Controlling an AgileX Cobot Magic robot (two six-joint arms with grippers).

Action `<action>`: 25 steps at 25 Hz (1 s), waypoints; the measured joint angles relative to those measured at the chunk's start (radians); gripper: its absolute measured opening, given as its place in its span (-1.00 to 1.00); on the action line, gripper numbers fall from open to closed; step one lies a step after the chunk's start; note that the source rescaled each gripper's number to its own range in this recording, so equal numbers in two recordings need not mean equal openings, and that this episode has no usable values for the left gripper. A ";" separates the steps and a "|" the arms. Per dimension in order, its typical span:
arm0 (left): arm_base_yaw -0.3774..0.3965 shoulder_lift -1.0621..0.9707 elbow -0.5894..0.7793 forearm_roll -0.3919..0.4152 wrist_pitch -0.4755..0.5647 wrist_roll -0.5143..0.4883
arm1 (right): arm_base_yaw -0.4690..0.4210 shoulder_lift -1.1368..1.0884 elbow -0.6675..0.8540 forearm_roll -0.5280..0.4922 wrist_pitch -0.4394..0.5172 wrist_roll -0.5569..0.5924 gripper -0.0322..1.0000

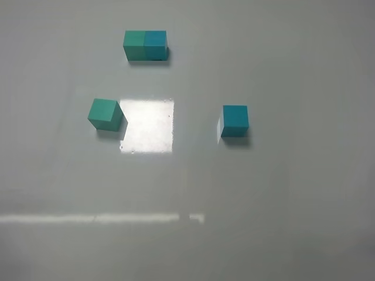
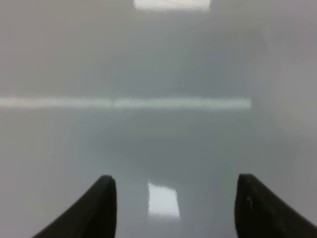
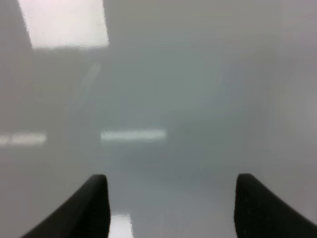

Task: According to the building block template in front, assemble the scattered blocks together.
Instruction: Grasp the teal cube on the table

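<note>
The template (image 1: 145, 45) sits toward the top of the high view. It's a 2-cube bar, green on the left and blue on the right, faces flush, and I guess it's parked there as the reference. The 2 loose ones are lower down and well apart: the green cube (image 1: 105, 113) on the left, turned a bit off-square, and the blue cube (image 1: 235, 120) on the right, roughly square-on. That split looks handy, 1 cube per arm. They're all plain matte cubes with crisp edges and no studs or pegs showing, so joining them is probably just pushing faces together. The table (image 1: 293, 193) is glossy grey, with a bright square glare patch (image 1: 147, 126) between the cubes, just beside the green one. Neither arm shows in the high view. In the wrist views the left gripper (image 2: 176, 181) and right gripper (image 3: 171, 178) are both spread wide, dark and tapered, with nothing between them but table. Those views are blurry, so I can't really tell how high they hang. Nothing's grabbed yet.
</note>
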 joint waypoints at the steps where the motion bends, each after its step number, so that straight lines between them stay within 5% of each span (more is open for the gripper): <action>1: 0.000 0.000 0.000 0.000 0.000 0.000 | 0.000 0.000 0.000 0.000 0.000 0.000 -0.35; 25: 0.000 0.000 0.000 0.000 0.000 0.000 | 0.000 0.001 -0.003 0.027 0.000 -0.062 -0.35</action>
